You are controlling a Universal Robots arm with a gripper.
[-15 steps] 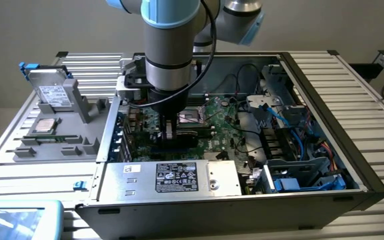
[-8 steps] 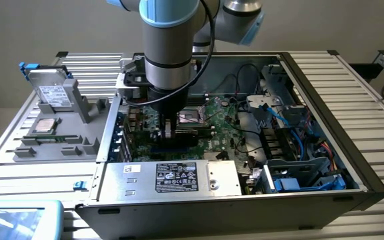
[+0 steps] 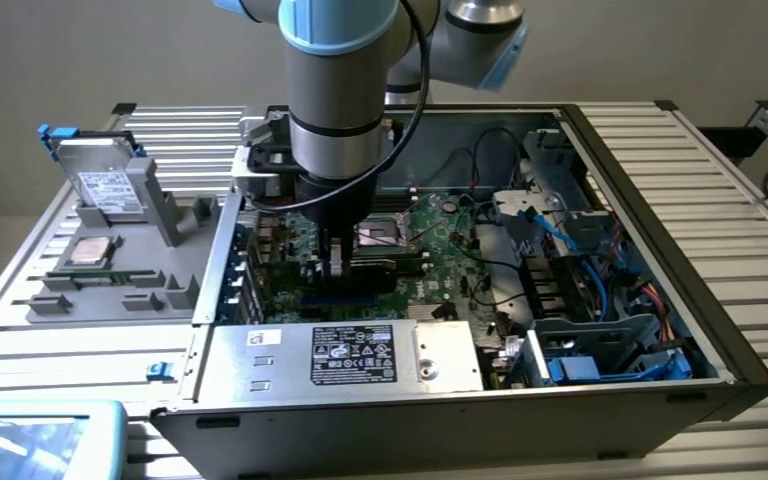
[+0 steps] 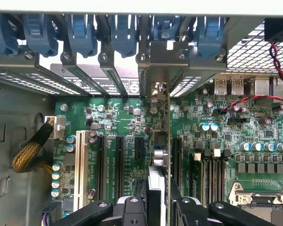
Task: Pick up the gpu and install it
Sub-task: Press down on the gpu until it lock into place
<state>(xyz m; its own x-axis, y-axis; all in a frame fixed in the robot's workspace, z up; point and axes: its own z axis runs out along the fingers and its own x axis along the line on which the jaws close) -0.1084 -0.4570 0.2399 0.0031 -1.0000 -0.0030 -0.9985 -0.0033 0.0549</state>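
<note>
An open case (image 3: pixel 624 330) lies on a slatted table (image 3: pixel 744 170) in the exterior view, the arm (image 3: pixel 337 110) reaching down over the motherboard (image 3: pixel 444 250). From the wrist, the gripper (image 4: pixel 156 200) is clamped on the gpu (image 4: pixel 156 155) (seen edge-on), standing upright in a slot, bracket (image 4: pixel 156 92) at the rear wall.

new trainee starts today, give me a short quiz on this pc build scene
1. True or false: the thin green gpu card with a silver bracket lies on the grey parts tray.
2. What holds the card? A) a person's hand B) the black gripper C) nothing
3. Which board lies beneath the card?

Key: 1 false, it stands on edge inside the open computer case; 2 B; 3 the large green motherboard.
</note>
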